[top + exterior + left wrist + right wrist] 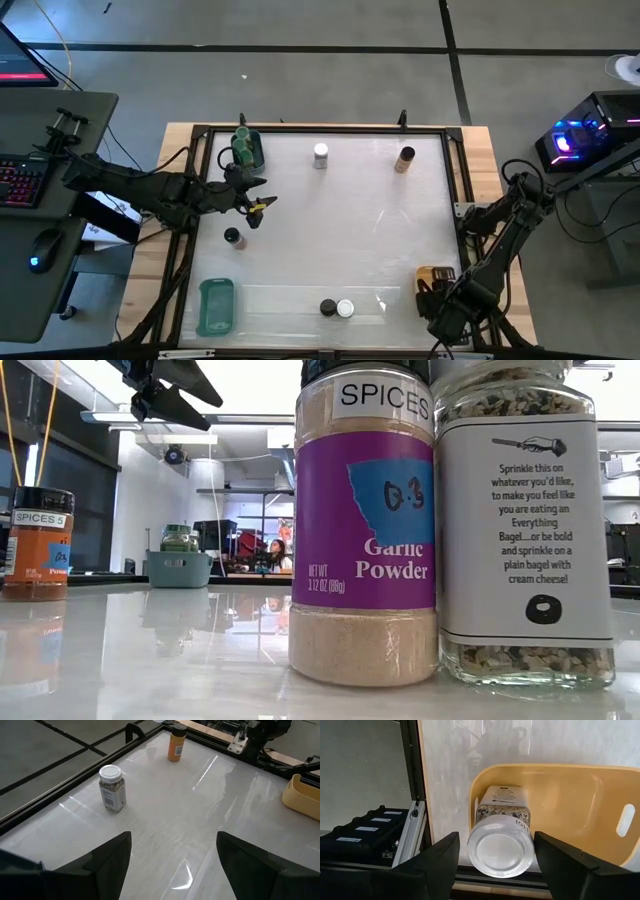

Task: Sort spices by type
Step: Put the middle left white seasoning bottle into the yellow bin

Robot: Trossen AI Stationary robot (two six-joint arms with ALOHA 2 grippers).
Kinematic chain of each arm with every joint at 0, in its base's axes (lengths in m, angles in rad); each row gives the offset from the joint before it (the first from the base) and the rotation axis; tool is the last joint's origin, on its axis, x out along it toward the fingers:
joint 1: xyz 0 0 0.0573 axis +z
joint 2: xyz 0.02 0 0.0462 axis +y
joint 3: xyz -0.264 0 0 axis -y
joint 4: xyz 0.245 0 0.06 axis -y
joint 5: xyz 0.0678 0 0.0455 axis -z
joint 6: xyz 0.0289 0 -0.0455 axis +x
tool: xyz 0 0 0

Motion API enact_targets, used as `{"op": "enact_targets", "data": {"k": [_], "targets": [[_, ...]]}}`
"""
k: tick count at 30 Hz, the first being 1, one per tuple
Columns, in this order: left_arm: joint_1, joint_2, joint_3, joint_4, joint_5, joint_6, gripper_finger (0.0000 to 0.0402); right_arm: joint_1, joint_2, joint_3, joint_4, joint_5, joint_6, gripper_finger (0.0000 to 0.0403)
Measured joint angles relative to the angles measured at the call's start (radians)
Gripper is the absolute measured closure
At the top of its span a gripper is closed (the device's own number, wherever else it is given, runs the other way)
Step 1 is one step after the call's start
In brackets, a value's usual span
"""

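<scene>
The right pincer (495, 865) stands at the near right corner of the table (330, 230), its fingers spread to either side of a white-lidded jar (501, 837) that lies tilted inside the yellow tray (570, 810); the fingers flank the lid closely, and whether they grip it cannot be told. Risk: if the jar is let go while tilted against the tray's curved wall, its smooth square body may tip or settle askew. The left pincer (175, 865) hovers released and empty above the table's left side, close to a black-lidded jar (232, 237) and the green tray (247, 148) holding green-lidded jars; a low sweep there could knock that lone jar over on the glossy surface. The remaining jars are scattered: a white-lidded one (320, 155) and an orange one (404, 159) near the far edge, and a black-lidded and a white-lidded pair (337, 308) at the near edge, beside the teal tray (216, 306). Materials: the jars are clear and hard, some cylinders and some square-sided, with paper labels and ribbed plastic caps (contents range from fine powder to coarse seed mix); the trays are moulded plastic with rounded corners; the table is white and reflective, offering little friction.
</scene>
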Motion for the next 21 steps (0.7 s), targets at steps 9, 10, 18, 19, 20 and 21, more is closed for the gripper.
{"op": "enact_targets", "data": {"k": [9, 10, 18, 19, 20, 21], "targets": [[0.000, 0.000, 0.000, 0.000, 0.000, 0.000, 0.0124, 0.000, 0.000, 0.000, -0.001, -0.001, 0.004, 0.0101], [0.000, 0.000, 0.000, 0.000, 0.000, 0.000, 0.0124, 0.000, 0.000, 0.000, -0.001, -0.002, 0.004, 0.0100], [0.000, 0.000, 0.000, 0.000, 0.000, 0.000, 0.0124, -0.001, 0.000, 0.000, -0.001, -0.017, 0.003, 0.0098], [0.000, 0.000, 0.000, 0.000, 0.000, 0.000, 0.0124, -0.001, 0.000, 0.000, -0.001, -0.025, 0.004, 0.0098], [0.000, 0.000, 0.000, 0.000, 0.000, 0.000, 0.0124, -0.001, 0.000, 0.000, -0.001, -0.032, 0.004, 0.0098], [0.000, 0.000, 0.000, 0.000, 0.000, 0.000, 0.0124, -0.001, 0.000, 0.000, -0.001, -0.038, 0.004, 0.0098]]}}
